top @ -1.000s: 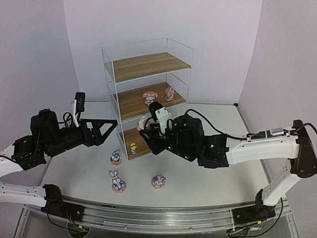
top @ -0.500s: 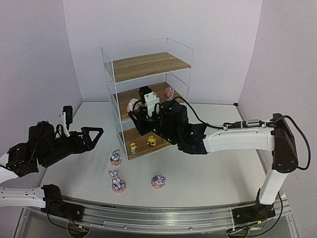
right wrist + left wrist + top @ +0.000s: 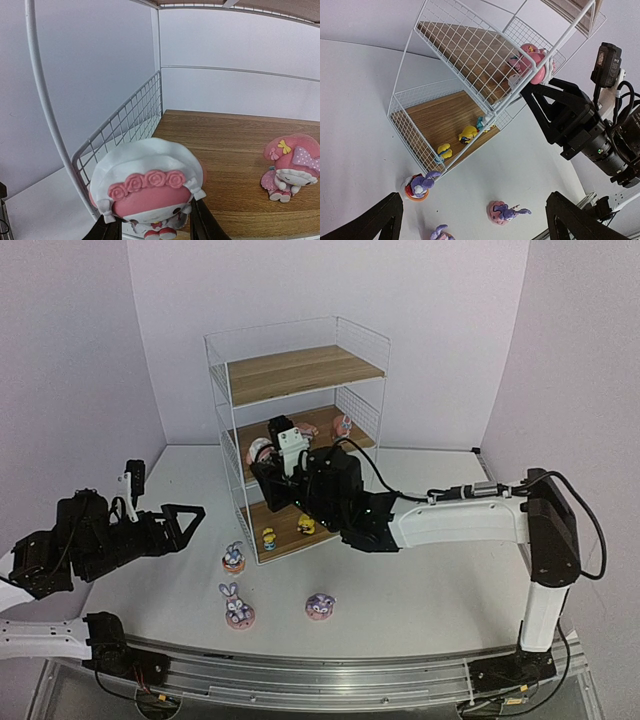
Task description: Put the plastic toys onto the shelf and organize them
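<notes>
Jaws of the right gripper (image 3: pixel 264 462), seen from above, clasp a pink-white figurine (image 3: pixel 261 449) at the near left corner of the shelf's (image 3: pixel 300 372) middle board (image 3: pixel 275 440). The left gripper (image 3: pixel 196 521) hangs spread wide and empty, left of the shelf. Three purple bunnies (image 3: pixel 237 606) stand on the table (image 3: pixel 430 590) near it.

From the left wrist, two yellow toys (image 3: pixel 468 133) lie on the bottom board (image 3: pixel 440 117).

From the right wrist, the figurine sits gripped by the corner post, with another pink toy (image 3: pixel 292 167) to the far right on the same board.
</notes>
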You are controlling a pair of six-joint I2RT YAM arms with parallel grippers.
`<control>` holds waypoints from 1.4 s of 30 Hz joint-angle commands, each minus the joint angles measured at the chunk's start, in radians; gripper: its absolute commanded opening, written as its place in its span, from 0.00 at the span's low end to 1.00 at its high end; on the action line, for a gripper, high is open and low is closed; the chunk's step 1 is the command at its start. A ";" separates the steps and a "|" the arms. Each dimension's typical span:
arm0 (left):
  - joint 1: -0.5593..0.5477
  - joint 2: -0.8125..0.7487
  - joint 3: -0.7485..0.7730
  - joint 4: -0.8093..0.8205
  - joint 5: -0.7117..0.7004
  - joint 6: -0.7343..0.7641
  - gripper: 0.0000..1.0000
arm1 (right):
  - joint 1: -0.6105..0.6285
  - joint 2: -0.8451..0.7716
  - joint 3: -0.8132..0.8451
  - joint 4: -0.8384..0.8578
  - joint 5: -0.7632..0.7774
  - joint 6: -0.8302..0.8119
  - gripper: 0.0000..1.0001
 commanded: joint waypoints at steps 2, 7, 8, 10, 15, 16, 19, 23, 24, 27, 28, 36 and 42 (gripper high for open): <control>0.001 -0.163 0.004 -0.028 -0.004 0.010 1.00 | 0.000 0.027 0.066 0.075 0.068 -0.063 0.04; 0.001 -0.182 0.002 -0.032 -0.008 0.010 1.00 | -0.005 0.051 0.088 0.079 0.072 -0.071 0.06; 0.001 -0.183 0.002 -0.033 -0.010 0.010 1.00 | -0.005 0.056 0.091 0.080 0.072 -0.070 0.06; 0.002 -0.184 0.001 -0.034 -0.016 0.010 1.00 | -0.005 0.064 0.097 0.082 0.070 -0.066 0.07; 0.001 -0.174 0.002 -0.037 -0.024 0.007 1.00 | -0.005 0.077 0.108 0.084 0.080 -0.059 0.10; 0.001 -0.172 0.003 -0.038 -0.026 0.007 1.00 | -0.005 0.079 0.109 0.084 0.079 -0.059 0.10; 0.001 -0.167 0.007 -0.040 -0.024 0.009 1.00 | -0.005 0.088 0.115 0.085 0.085 -0.062 0.11; 0.001 -0.168 0.005 -0.044 -0.024 0.011 1.00 | -0.004 0.105 0.126 0.085 0.097 -0.061 0.13; 0.001 -0.168 0.005 -0.045 -0.024 0.011 1.00 | -0.004 0.109 0.130 0.085 0.098 -0.062 0.13; 0.001 -0.168 0.005 -0.047 -0.021 0.009 1.00 | -0.005 0.119 0.139 0.086 0.100 -0.062 0.16; 0.001 -0.168 0.006 -0.050 -0.021 0.008 1.00 | -0.005 0.123 0.142 0.086 0.102 -0.061 0.17; 0.002 -0.187 -0.007 -0.054 -0.026 -0.004 1.00 | -0.005 0.138 0.152 0.087 0.110 -0.057 0.28; 0.001 -0.185 -0.005 -0.054 -0.032 -0.003 1.00 | -0.005 0.155 0.161 0.087 0.117 -0.058 0.33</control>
